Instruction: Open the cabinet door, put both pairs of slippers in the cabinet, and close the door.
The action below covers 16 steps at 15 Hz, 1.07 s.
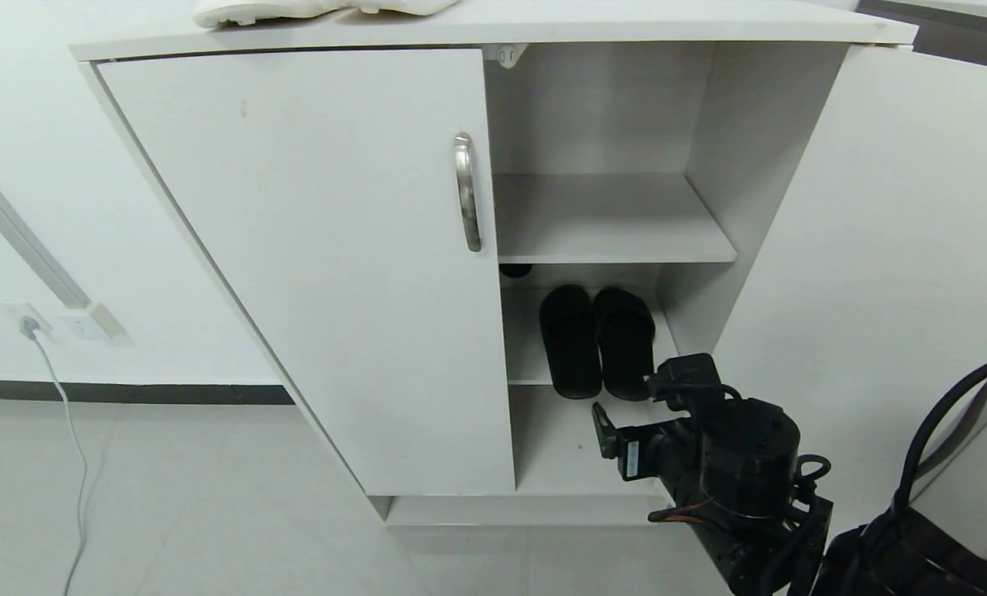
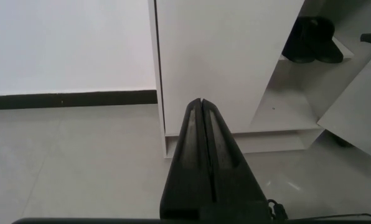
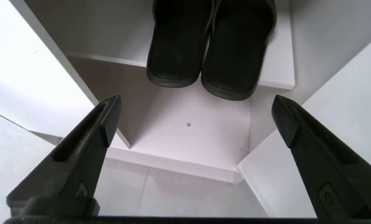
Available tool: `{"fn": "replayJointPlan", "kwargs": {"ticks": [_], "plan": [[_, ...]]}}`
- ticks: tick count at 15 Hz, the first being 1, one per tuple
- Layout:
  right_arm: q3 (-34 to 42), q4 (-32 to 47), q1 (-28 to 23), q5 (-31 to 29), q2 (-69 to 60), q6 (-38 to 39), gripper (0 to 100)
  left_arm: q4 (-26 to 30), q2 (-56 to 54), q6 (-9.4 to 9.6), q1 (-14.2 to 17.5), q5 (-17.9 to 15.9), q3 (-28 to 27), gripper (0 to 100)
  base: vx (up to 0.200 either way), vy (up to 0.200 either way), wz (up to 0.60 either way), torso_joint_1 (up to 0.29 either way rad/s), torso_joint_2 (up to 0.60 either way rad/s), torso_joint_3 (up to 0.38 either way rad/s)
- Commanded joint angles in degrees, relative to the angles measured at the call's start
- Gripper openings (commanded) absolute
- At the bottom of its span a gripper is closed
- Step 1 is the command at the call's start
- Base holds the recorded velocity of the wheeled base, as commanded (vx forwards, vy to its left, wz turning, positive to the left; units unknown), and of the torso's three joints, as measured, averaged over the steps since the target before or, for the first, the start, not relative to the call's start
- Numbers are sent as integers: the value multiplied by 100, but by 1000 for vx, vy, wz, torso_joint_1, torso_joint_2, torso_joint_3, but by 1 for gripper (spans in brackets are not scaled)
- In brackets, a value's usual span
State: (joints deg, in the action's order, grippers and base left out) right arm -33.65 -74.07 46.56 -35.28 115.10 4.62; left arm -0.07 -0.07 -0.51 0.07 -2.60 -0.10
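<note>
R door point(image 1: 891, 273) stands open, frame right, giving access. Black slippers point(image 1: 597, 341) sit paired on mid shelf point(image 1: 523, 335), centre frame. R end effector point(image 1: 636, 407) is spread wide & empty just below them, prob. ready for the 2nd pair: white slippers point(image 1: 311, 8) on cabinet top point(image 1: 626, 31), upper left. L end effector point(image 2: 201, 106) is closed on nothing.

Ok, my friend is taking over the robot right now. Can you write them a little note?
Left gripper: shut, empty, above the floor, facing the closed left door.
Right gripper: open, empty, just in front of the black slippers.
Black slippers: side by side on the lower shelf inside the cabinet.
Cream slippers: on top of the cabinet.
Done: right door open, black pair in.
Left: put the cream pair in, close the door.
</note>
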Motion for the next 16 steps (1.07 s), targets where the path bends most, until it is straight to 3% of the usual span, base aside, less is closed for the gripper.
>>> {"fn": "replayJointPlan", "kwargs": {"ticks": [1,9,16], "plan": [[-10,-2,3,4,3,-5,100,-1,7,-2,1,-4,1,0,0,0,0,0,0,0],[7,-2,11,4,47,-40,100,-1,7,-10,1,14,1,0,0,0,0,3,1,136],[7,-37,20,4,135,-49,100,-1,7,-37,1,22,1,0,0,0,0,0,0,9]]}}
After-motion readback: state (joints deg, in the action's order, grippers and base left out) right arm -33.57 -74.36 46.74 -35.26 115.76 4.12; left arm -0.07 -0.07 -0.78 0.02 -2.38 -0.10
